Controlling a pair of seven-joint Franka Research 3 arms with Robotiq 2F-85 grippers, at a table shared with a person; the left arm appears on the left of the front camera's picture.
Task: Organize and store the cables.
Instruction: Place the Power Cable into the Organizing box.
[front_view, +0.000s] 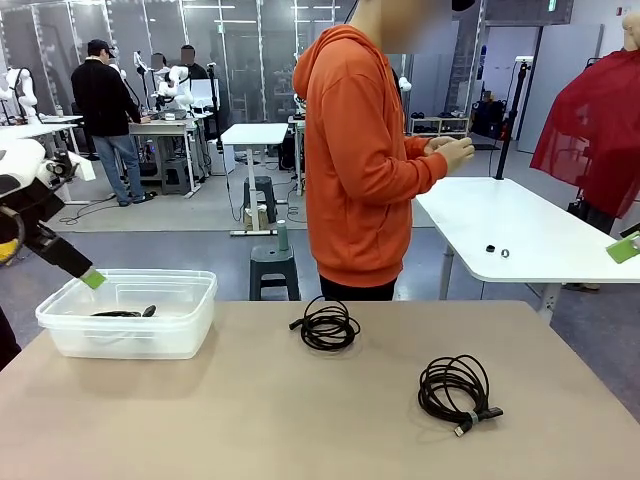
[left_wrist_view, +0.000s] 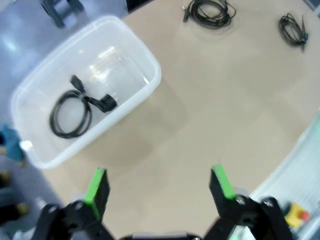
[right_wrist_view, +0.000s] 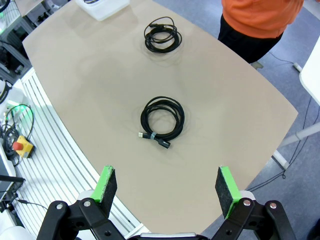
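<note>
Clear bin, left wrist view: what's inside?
One coiled black cable, plug ends included, lying on the floor of the bin. The top is open, so nothing inside is covered.

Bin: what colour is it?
Clear, whitish plastic; the bin shows best in the left wrist view.

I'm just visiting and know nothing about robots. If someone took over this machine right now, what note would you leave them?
Left end effector: open, empty, hovering near the clear bin.
Right end effector: open, empty, high above the near-right cable.
Done: one coiled cable lies in the clear bin.
Left to do: the near-right cable and the mid-table cable lie on the table, not yet in the bin.
The person stands at the far side, hands off the cables.
</note>
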